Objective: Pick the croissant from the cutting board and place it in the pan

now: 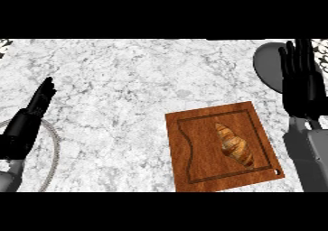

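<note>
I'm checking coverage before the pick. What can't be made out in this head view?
- Pan: mostly hidden behind the right hand; only a grey curved part shows.
- Curved rim at lower left: cut off by the edge and the left hand; what it belongs to is unclear.
- Croissant on the cutting board: underside hidden.

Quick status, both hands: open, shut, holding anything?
Left hand: open, fingers straight, holding nothing.
Right hand: open, fingers straight up, holding nothing; the croissant lies on the cutting board.
</note>
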